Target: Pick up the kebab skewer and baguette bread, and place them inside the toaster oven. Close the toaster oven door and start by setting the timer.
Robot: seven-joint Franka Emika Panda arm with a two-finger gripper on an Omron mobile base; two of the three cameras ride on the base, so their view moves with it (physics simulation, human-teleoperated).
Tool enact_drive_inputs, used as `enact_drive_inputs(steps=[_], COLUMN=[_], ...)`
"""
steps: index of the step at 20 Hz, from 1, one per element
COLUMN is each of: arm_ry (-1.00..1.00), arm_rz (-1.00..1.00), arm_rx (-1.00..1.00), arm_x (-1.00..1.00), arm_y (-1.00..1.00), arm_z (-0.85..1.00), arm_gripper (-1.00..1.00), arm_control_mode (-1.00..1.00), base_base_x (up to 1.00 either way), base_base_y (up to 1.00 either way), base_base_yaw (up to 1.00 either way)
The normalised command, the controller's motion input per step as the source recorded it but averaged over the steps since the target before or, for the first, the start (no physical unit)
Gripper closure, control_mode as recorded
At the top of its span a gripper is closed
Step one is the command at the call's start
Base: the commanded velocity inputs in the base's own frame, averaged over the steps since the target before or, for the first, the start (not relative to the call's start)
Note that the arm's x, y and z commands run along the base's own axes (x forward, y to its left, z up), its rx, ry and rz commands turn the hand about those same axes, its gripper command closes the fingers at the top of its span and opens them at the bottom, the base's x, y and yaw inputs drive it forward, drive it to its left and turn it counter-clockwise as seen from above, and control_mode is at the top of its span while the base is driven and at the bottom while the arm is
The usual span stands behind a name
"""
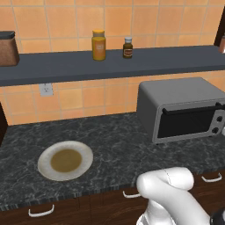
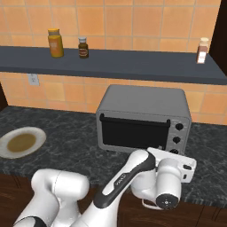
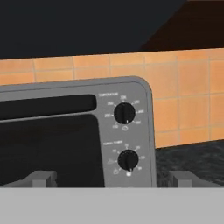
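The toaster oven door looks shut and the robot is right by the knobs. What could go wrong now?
1. The toaster oven has knobs stacked close together, so the open gripper could turn the wrong one.
2. The plate has no skewer or baguette on it, and the dark glass door hides the inside, so I can't tell whether the food is in.
3. Pushing hard might slide the oven on the counter.

Toaster oven (image 3: 131, 94) front with shut toaster oven door (image 3: 48, 144), two knobs (image 3: 124, 113), spread fingers (image 3: 41, 178) below
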Motion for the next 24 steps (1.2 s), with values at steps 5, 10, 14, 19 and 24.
enact_drive_inputs(steps=[5,10,14,19,24], arm_ry=[0.0,0.0,0.0,0.0,0.0], arm_rz=[0.0,0.0,0.0,0.03,0.05], arm_rx=[0.0,0.0,0.0,0.0,0.0], arm_x=[0.0,0.0,0.04,0.28,0.43], arm_y=[-0.1,-0.15,0.0,0.0,-0.02], arm_z=[-0.03,-0.1,-0.14,-0.33,-0.11], arm_gripper=[-1.0,-1.0,-1.0,-1.0,-1.0], arm_control_mode=[-1.0,-1.0,-1.0,-1.0,-1.0], base_base_x=[0.0,0.0,0.0,0.0,0.0], base_base_y=[0.0,0.0,0.0,0.0,0.0], base_base_yaw=[0.0,0.0,0.0,0.0,0.0])
